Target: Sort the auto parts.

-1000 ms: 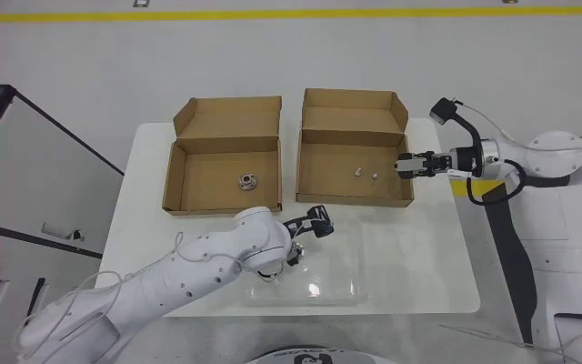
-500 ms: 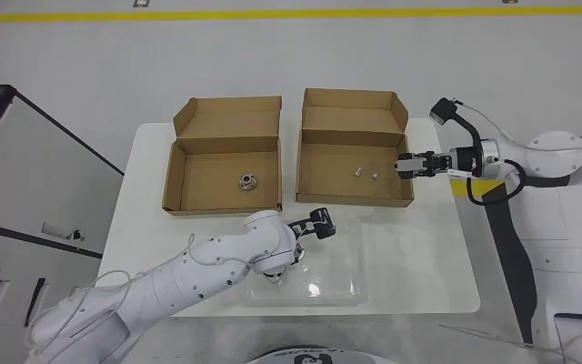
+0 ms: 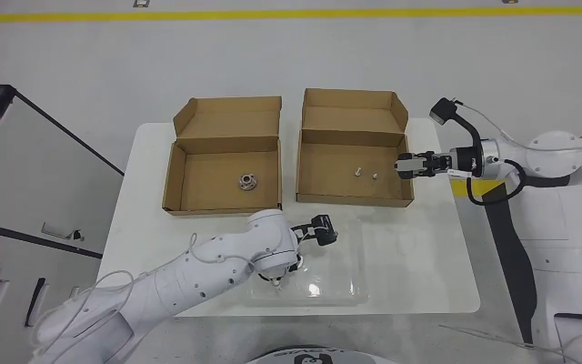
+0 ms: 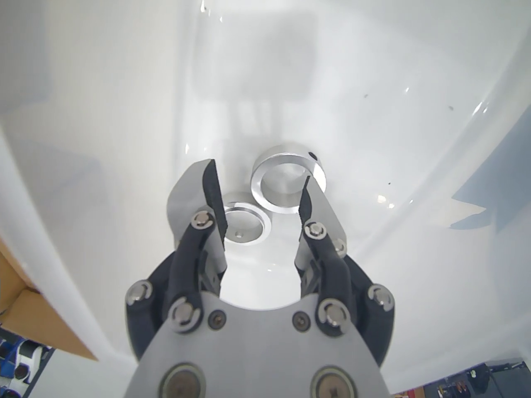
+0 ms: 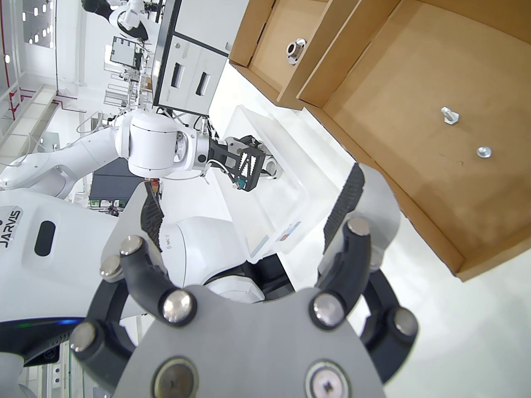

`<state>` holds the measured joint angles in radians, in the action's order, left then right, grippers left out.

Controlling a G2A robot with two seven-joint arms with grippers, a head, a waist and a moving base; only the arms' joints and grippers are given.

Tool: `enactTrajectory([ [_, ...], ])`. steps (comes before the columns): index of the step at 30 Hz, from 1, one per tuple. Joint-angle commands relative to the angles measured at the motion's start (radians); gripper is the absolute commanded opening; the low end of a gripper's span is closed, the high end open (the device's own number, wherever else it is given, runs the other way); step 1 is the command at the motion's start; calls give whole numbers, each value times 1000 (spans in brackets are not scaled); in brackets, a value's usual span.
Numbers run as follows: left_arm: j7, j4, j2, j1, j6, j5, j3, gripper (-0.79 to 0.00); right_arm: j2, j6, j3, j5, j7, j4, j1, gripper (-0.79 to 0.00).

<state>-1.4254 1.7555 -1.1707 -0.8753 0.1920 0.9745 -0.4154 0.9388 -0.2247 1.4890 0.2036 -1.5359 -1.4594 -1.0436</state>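
**Left gripper edges over the tray, right arm holds still**

The left gripper (image 4: 257, 180) has slid a little farther over the clear plastic tray (image 3: 347, 266) at the table's (image 3: 427, 255) near edge, compared with a second ago. Its fingers are spread and hold nothing. In the left wrist view they hang over a metal ring (image 4: 286, 154) lying in the tray. One fingertip overlaps the ring's edge, but I cannot tell whether it touches. Just beside the ring lies a flanged round part (image 4: 245, 225), half hidden by the other finger.

The right gripper (image 3: 400, 166) has not moved. It sits at the right wall of the right cardboard box (image 3: 327, 182), fingers spread and holding nothing.

Nothing in the boxes has shifted. Two small bolts (image 3: 358, 169) lie near each other on the right box's floor. A flanged bushing (image 3: 245, 181) sits alone in the left cardboard box (image 3: 205, 182). The two boxes stand side by side at the table's far side, flaps raised.
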Motion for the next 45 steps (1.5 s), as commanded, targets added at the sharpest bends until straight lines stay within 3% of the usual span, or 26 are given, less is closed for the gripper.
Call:
enactTrajectory([
  [1,1,-2,-1,-1,4,2,-3,-400,0,0,0,0,0,0,0,0],
  [30,-25,-84,-45,17,80,-5,7,-514,0,0,0,0,0,0,0,0],
  [36,-49,-91,-52,22,79,-3,6,-576,0,0,0,0,0,0,0,0],
  [45,-67,-97,-61,21,92,-22,6,-576,0,0,0,0,0,0,0,0],
])
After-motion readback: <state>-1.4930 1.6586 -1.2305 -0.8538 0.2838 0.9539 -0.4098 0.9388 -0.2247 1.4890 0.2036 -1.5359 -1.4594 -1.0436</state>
